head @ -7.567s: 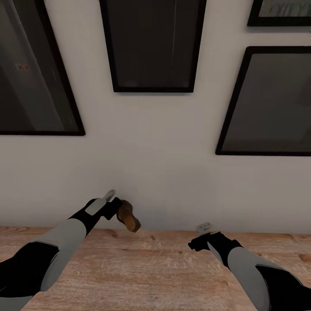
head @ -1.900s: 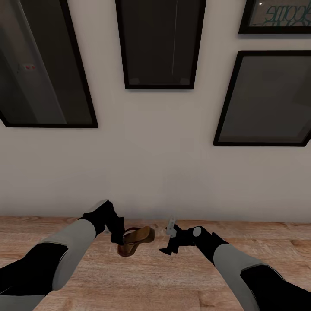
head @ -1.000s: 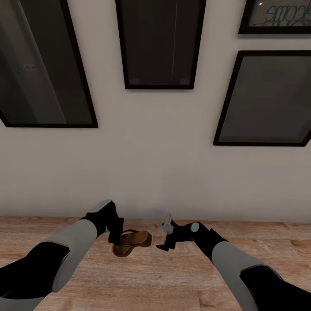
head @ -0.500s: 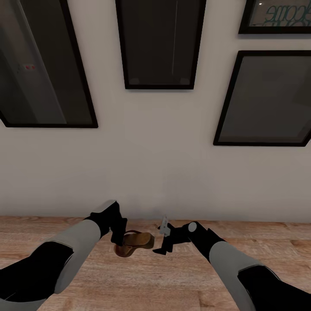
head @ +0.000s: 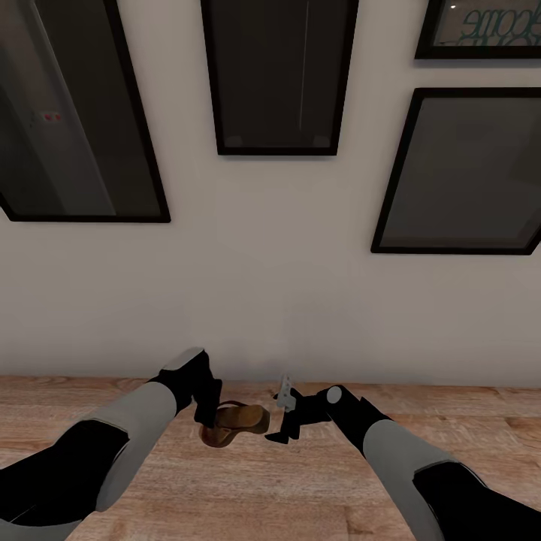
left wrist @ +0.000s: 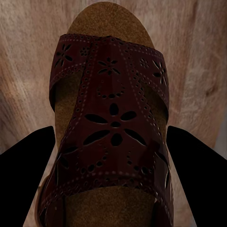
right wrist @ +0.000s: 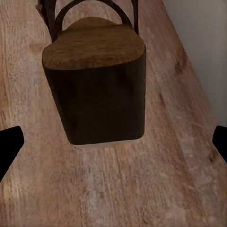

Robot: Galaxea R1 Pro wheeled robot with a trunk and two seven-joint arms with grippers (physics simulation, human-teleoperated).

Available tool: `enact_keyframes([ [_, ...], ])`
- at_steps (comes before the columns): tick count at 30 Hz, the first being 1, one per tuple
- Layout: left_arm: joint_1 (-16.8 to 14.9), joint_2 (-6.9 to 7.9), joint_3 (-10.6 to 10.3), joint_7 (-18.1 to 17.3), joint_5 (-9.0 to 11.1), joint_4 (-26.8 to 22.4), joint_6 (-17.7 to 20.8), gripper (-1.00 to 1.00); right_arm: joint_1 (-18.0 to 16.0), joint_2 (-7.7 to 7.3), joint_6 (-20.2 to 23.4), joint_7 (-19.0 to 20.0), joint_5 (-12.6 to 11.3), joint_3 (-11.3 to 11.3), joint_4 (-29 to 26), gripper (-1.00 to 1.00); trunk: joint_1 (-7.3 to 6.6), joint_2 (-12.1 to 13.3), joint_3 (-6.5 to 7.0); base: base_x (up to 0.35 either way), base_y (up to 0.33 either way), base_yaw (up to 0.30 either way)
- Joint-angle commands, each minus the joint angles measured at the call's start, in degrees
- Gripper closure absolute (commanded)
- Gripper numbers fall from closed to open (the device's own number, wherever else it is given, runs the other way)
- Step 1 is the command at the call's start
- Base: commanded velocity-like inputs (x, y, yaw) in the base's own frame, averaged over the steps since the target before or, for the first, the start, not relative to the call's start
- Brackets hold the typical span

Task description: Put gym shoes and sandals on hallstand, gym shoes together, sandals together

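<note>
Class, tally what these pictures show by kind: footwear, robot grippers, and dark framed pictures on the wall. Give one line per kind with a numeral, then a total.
Sandal: 1
Grippers: 2, the left gripper and the right gripper
Framed pictures: 4, at and
Total: 7

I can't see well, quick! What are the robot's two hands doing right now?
Left gripper: closed on the sandal.
Right gripper: open, holding nothing, beside the sandal's heel.

sandal [head: 239, 422] in left gripper [head: 208, 418], wood floor [head: 300, 488]
</note>
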Motion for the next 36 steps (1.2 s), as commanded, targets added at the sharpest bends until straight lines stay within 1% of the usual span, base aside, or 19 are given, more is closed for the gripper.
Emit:
enact_keyframes([
  [1,0.0,-0.01,0.0,0.0,0.0,0.0,0.0,1.00,0.0,0.00,0.0,0.0,0.0,0.0,0.0,-1.00,0.00,0.0,0.00,0.000,0.000,0.000],
  [11,0.0,-0.95,0.1,0.1,0.1,0.1,0.0,1.00,0.0,0.01,0.0,0.0,0.0,0.0,0.0,-1.00,0.00,0.0,0.00,0.000,0.000,0.000],
  [27,0.0,-1.33,0.1,0.1,0.1,0.2,0.0,1.00,0.0,0.01,0.0,0.0,0.0,0.0,0.0,-1.00,0.00,0.0,0.00,0.000,0.000,0.000],
  [36,0.0,-1.85,0.1,0.1,0.1,0.2,0.0,1.00,0.0,-0.04,0.0,0.0,0.0,-0.1,0.1,-1.00,0.00,0.0,0.00,0.000,0.000,0.000],
])
